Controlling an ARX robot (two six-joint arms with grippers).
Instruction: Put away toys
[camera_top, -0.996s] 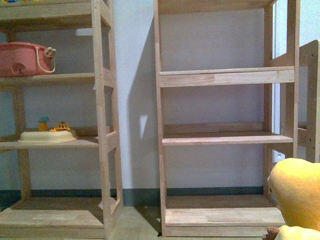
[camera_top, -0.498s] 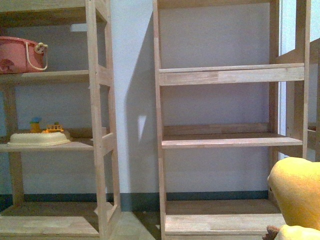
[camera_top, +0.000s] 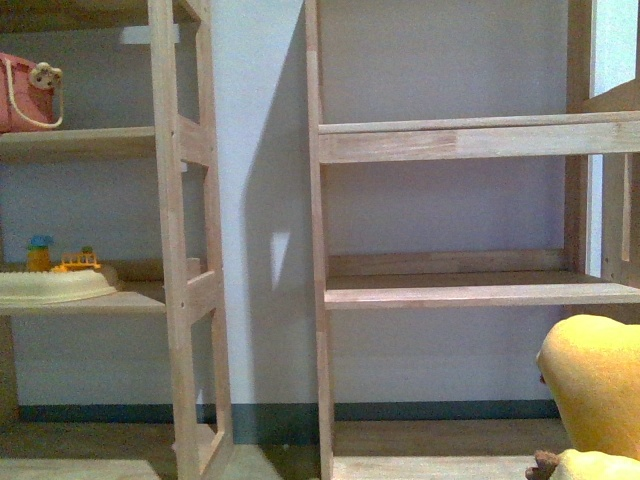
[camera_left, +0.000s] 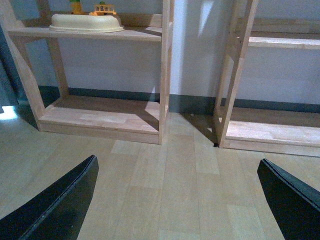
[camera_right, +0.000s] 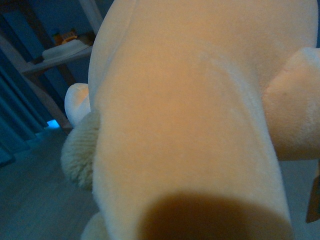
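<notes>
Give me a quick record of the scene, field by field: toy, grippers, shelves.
toy: orange-yellow plush toy, low at the front view's right edge
left gripper: open, over the floor, holding nothing
right gripper: not visible; plush fills its wrist view
left shelf unit: pink basket, cream tray with small toys
right shelf unit: wooden, straight ahead

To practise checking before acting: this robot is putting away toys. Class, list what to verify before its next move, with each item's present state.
1. Plush animal seen at lower right of the front view: ok.
2. Right shelf unit's middle shelf bare: ok.
3. Left gripper open, holding nothing: ok.
4. Right gripper's hold on the plush: cannot tell; the plush fills that wrist view.
5. Floor before the shelves free of obstacles: ok.
</notes>
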